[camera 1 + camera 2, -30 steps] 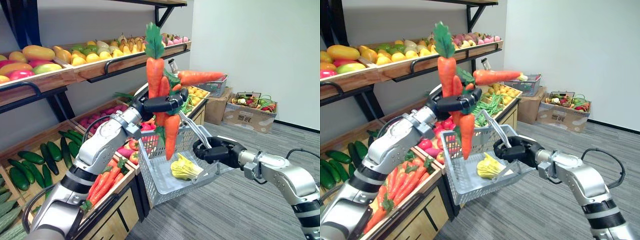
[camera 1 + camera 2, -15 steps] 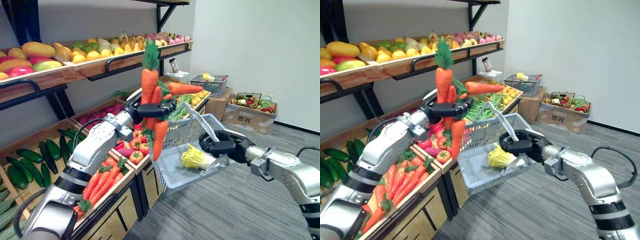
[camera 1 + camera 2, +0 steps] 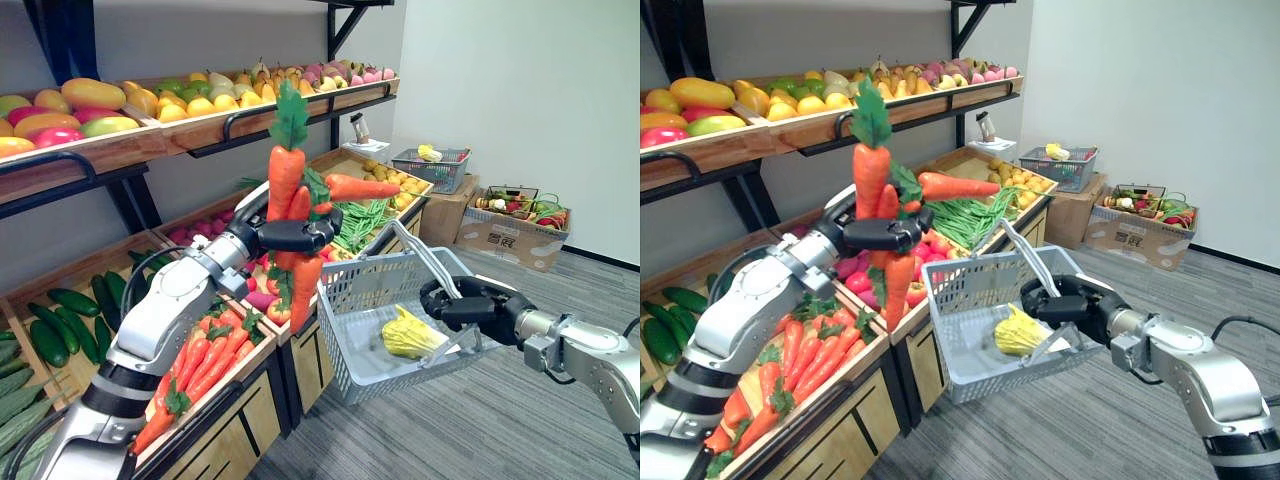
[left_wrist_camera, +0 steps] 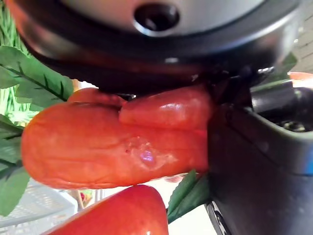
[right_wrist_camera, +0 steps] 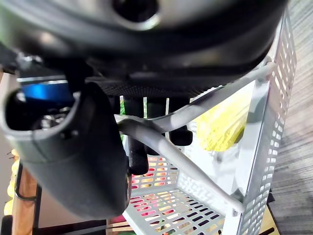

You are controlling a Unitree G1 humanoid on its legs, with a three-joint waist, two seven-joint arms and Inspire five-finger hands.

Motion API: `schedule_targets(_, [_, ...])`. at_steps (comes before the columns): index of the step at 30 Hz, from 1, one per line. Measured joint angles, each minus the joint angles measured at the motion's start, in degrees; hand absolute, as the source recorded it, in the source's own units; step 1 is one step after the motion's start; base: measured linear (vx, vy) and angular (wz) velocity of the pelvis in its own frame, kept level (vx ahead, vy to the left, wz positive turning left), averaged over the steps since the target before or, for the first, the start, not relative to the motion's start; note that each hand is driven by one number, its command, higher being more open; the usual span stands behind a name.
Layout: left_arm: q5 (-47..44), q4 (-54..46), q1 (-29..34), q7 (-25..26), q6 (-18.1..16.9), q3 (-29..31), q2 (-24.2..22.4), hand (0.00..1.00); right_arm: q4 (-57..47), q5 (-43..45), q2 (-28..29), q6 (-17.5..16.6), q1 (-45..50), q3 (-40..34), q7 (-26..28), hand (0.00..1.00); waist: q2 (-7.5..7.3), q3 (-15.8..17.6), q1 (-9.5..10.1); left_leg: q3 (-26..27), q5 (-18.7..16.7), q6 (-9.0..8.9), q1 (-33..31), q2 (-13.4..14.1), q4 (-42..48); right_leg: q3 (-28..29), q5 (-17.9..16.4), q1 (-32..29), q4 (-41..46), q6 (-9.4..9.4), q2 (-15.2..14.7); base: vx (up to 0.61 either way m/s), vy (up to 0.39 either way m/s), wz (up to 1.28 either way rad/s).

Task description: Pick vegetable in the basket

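The left hand is clenched round a bunch of carrots, gripping it at the middle where the roots cross. One carrot stands upright above the fingers with its green top uppermost. Another hangs straight down below them, and a third sticks out sideways toward the robot's right. The right hand is curled round the handle of the grey plastic basket and holds it up, tipped, with a leafy yellow-green vegetable lying inside. The move to come turns on this: the basket's open mouth lies below the left hand and off to its right. The hanging carrot's tip appears to be just outside the basket's near wall, not over the opening. Judging by this, the bunch must travel rightward, toward the right hand, before the grip is let go.
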Motion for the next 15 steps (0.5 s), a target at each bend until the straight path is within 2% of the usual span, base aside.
schedule_targets(4, [1.33, -1.24, 1.80, -2.26, 0.12, 0.44, -0.03, 0.00, -0.06, 0.00, 0.00, 0.45, 0.00, 0.00, -0.16, 0.00, -0.12, 0.14, 0.08, -0.33, -0.02, 0.02, -0.02, 0.03, 0.23, -0.41, -0.19, 0.22, 0.04, -0.14, -0.06, 0.00, -0.005, 0.04])
schedule_targets(7, [2.33, -1.01, 3.14, -4.06, 1.45, 0.15, -0.03, 0.00, -0.22, 0.01, 0.00, 0.53, 0.00, 0.01, -0.18, 0.00, -0.24, 0.23, 0.04, -0.42, -0.04, 0.03, -0.07, 0.08, 0.43, -0.51, -0.23, 0.26, 0.05, -0.16, -0.06, 0.00, -0.002, 0.01])
schedule_targets(13, [4.50, 2.10, 3.22, -5.57, 3.07, -6.45, -0.11, 0.00, -0.29, 0.01, 0.00, 0.51, 0.00, 0.02, -0.12, 0.00, -0.51, 0.42, 0.12, -0.24, -0.46, 0.04, -0.24, 0.25, 1.10, -0.40, -0.24, 0.19, 0.04, -0.17, -0.03, 0.01, 0.001, -0.01])
schedule_targets(15, [5.49, 2.67, 3.27, -6.17, 3.86, -6.64, -0.18, 0.00, -0.29, 0.00, 0.00, 0.50, 0.00, 0.02, -0.13, 0.00, -0.51, 0.43, -0.07, -0.16, -0.79, 0.05, -0.67, 0.48, 1.77, -0.29, -0.22, -0.08, 0.04, -0.17, 0.04, 0.03, 0.004, -0.04])
